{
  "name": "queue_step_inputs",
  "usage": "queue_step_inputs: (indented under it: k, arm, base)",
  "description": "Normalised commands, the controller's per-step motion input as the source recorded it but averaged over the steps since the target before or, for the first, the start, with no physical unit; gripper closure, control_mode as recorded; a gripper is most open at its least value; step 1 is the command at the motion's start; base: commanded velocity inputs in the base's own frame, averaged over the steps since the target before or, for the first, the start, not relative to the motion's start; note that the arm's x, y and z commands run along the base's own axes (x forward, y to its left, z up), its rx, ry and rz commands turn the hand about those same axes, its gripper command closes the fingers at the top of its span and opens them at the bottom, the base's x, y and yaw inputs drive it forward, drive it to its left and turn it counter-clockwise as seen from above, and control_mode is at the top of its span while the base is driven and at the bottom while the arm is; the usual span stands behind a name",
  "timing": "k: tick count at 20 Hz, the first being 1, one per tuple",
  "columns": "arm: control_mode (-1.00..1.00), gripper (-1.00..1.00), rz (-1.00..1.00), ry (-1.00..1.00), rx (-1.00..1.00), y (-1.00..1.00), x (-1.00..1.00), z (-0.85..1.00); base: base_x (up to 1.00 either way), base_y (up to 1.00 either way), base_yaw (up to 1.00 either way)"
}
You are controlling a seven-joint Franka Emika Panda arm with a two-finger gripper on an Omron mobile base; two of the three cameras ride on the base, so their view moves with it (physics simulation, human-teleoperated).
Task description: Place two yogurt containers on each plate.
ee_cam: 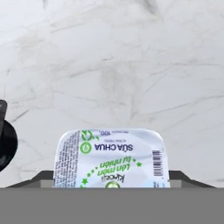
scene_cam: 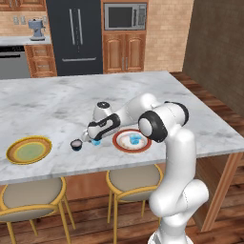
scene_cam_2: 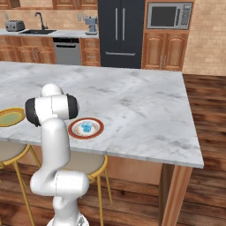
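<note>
A pale-blue-and-white yogurt container (ee_cam: pixel 111 157) rests on the marble counter, and my gripper (ee_cam: pixel 111 183) is closed on it, with one dark fingertip (ee_cam: pixel 41 178) at each side. From the left base view the gripper (scene_cam: pixel 91 138) is low over this tub (scene_cam: pixel 96 142). Just to its left stands the dark round yogurt cup (scene_cam: pixel 76 144) (ee_cam: pixel 6 144). The red-orange-rimmed plate (scene_cam: pixel 120 144) (scene_cam_2: pixel 98 128) lies to the right with one pale blue tub (scene_cam: pixel 136 139) (scene_cam_2: pixel 86 127) on it. At the far left lies the golden-yellow plate (scene_cam: pixel 28 150) (scene_cam_2: pixel 9 117), with nothing on it.
The plates and tubs sit near the front edge of the marble island (scene_cam: pixel 71 100). Two stools (scene_cam: pixel 133 178) stand under that edge. My own arm (scene_cam_2: pixel 55 114) blocks the right base view of the gripper.
</note>
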Motion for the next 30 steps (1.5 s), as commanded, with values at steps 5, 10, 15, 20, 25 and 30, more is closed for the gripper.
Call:
queue_step_inputs:
  k: [5, 10, 15, 20, 25, 30]
  arm:
    - [-1.0, 1.0, 0.0, 0.0, 0.0, 0.0, 0.0, 0.0]
    - [-1.0, 1.0, 0.0, 0.0, 0.0, -0.11, -0.06, 0.12]
    - [-1.0, 1.0, -0.01, 0.0, 0.0, -0.4, -0.22, 0.29]
    - [-1.0, 1.0, -0.05, 0.0, 0.0, -0.69, -0.39, 0.13]
    - [-1.0, 1.0, -0.06, 0.02, 0.0, -0.64, -0.19, 0.15]
    - [-1.0, 1.0, -0.07, 0.06, 0.0, -0.32, -0.01, 0.0]
  base:
    - [0.0, 0.0, 0.0]
    - [0.0, 0.0, 0.0]
    - [0.0, 0.0, 0.0]
    - [0.0, 0.0, 0.0]
    - [0.0, 0.0, 0.0]
    - [0.0, 0.0, 0.0]
